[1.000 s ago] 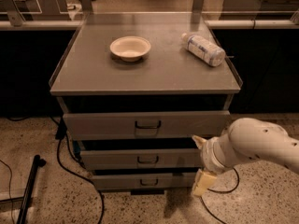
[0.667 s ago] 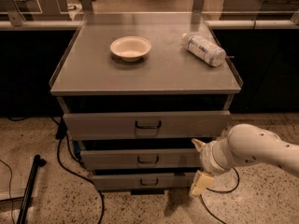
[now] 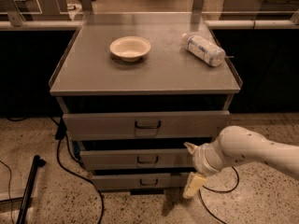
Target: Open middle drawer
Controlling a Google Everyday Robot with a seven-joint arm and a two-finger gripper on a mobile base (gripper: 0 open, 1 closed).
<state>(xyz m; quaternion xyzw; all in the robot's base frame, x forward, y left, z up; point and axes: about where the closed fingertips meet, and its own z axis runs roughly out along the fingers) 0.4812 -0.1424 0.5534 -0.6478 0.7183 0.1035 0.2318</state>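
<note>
Pointing mostly downward, the splayed gripper (image 3: 191, 166) flanks the middle drawer (image 3: 135, 158).

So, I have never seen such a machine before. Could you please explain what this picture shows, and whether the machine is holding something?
This picture was taken by a camera looking down at the front of a grey three-drawer cabinet. The white shape entering from the right is the robot's arm. At its tip is the end effector, two pale fingers for grasping. It sits in front of the right end of the middle drawer, fingers apart, holding nothing, well to the right of that drawer's small dark handle. On the cabinet top are a pale bowl and a plastic bottle lying on its side.
</note>
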